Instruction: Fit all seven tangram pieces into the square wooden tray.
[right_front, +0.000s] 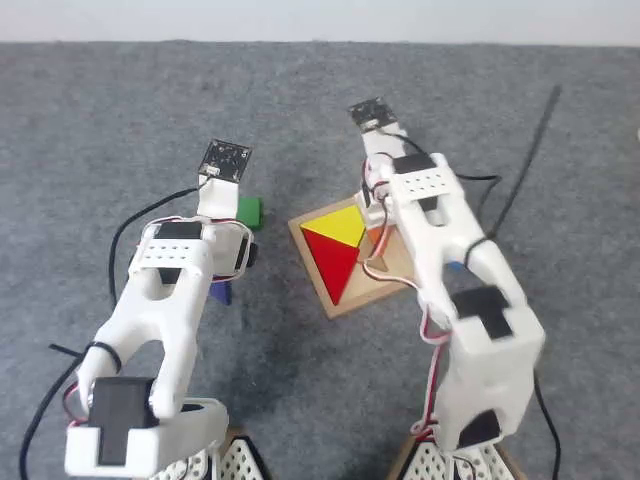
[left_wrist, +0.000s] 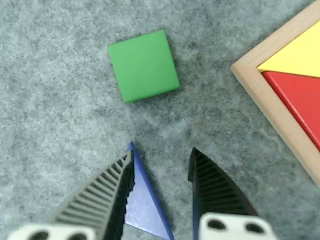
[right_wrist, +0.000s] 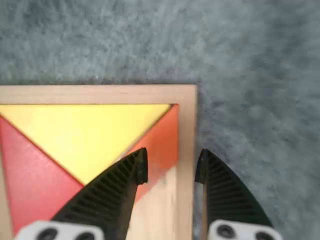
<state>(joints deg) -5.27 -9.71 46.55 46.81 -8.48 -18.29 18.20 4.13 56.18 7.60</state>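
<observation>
Left tool (left_wrist: 162, 152): spread; low over blue triangle (left_wrist: 142, 205) on grey bench (left_wrist: 50, 125)
Green square (left_wrist: 143, 65): flat on bench; near blue triangle's tip, apart from tray (right_wrist: 187, 125)
Right tool (right_wrist: 172, 155): spread; straddling tray rim near a corner
In tray: yellow triangle (right_wrist: 85, 130), red triangle (right_wrist: 30, 185), orange piece (right_wrist: 160, 140), edges touching; bare wood beside orange piece

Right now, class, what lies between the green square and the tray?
Nothing but bare grey mat lies between the green square and the tray; the left wrist view shows this.
</observation>
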